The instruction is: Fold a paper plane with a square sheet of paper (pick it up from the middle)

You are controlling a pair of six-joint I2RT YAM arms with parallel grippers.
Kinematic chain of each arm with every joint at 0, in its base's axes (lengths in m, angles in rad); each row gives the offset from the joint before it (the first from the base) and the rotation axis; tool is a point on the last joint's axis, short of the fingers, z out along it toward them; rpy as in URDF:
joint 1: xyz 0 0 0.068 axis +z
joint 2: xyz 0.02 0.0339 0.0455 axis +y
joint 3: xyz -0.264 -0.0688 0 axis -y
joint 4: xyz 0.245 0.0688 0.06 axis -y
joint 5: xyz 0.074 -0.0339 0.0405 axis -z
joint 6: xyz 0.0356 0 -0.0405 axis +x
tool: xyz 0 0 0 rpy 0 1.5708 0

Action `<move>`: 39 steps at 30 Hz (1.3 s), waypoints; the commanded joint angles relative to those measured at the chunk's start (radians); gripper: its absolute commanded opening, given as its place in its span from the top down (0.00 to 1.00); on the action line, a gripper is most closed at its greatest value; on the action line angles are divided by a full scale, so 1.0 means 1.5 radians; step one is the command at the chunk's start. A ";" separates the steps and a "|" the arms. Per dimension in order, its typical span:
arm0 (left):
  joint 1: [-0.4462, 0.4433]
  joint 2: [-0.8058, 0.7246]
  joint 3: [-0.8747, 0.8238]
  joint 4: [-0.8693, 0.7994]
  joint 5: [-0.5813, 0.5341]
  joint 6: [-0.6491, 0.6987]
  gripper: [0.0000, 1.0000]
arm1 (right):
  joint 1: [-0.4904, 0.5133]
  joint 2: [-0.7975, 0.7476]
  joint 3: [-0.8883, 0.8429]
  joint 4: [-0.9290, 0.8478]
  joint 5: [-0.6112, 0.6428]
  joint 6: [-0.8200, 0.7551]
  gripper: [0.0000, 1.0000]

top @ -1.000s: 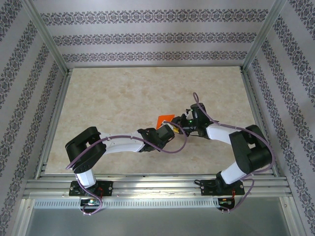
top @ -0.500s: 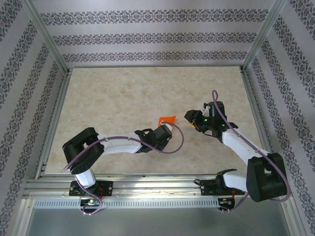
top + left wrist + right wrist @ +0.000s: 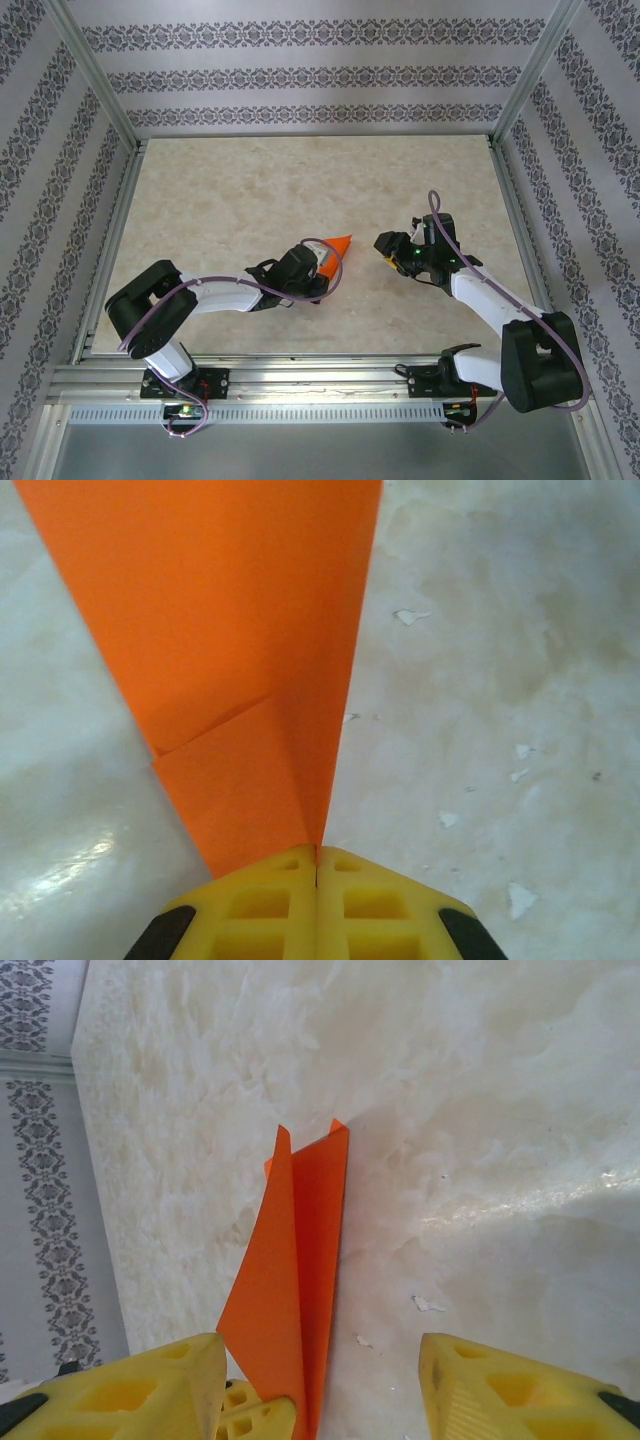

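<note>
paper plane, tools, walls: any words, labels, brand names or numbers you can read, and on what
None to read in any view.
The orange paper plane is plain.
The yellow left tool, shut on it, and the open right tool carry no marking.
The wall bands are ornament, not letters.
The table bears no print.

Bright and evenly lit from above in the overhead view, with only faint, soft shadows on the marble-look tabletop (image 3: 250,190). Sharp throughout, with little bending of the frame rails (image 3: 92,85) toward the edges. In the left wrist view, saturated orange on the paper plane (image 3: 230,620), a pale glare patch at lower left, slight softness close to the lens. In the right wrist view, a streak of glare at right and a dim shadow just beside the paper.
</note>
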 commanded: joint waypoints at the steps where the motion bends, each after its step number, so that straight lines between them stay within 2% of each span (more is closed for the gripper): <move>1: 0.010 0.009 -0.008 0.072 0.040 -0.041 1.00 | -0.004 0.010 -0.008 0.020 -0.025 0.005 0.47; 9: 0.017 0.023 -0.056 0.163 0.041 -0.104 1.00 | 0.014 0.049 -0.004 0.036 -0.041 0.013 0.47; 27: 0.019 0.081 -0.078 0.260 0.082 -0.180 1.00 | 0.061 0.120 0.006 0.064 -0.055 0.017 0.51; 34: 0.020 0.114 -0.102 0.361 0.104 -0.238 1.00 | 0.079 0.147 0.019 0.077 -0.068 0.011 0.53; 39: 0.021 0.115 -0.113 0.396 0.106 -0.253 1.00 | 0.090 0.168 0.026 0.089 -0.082 0.002 0.59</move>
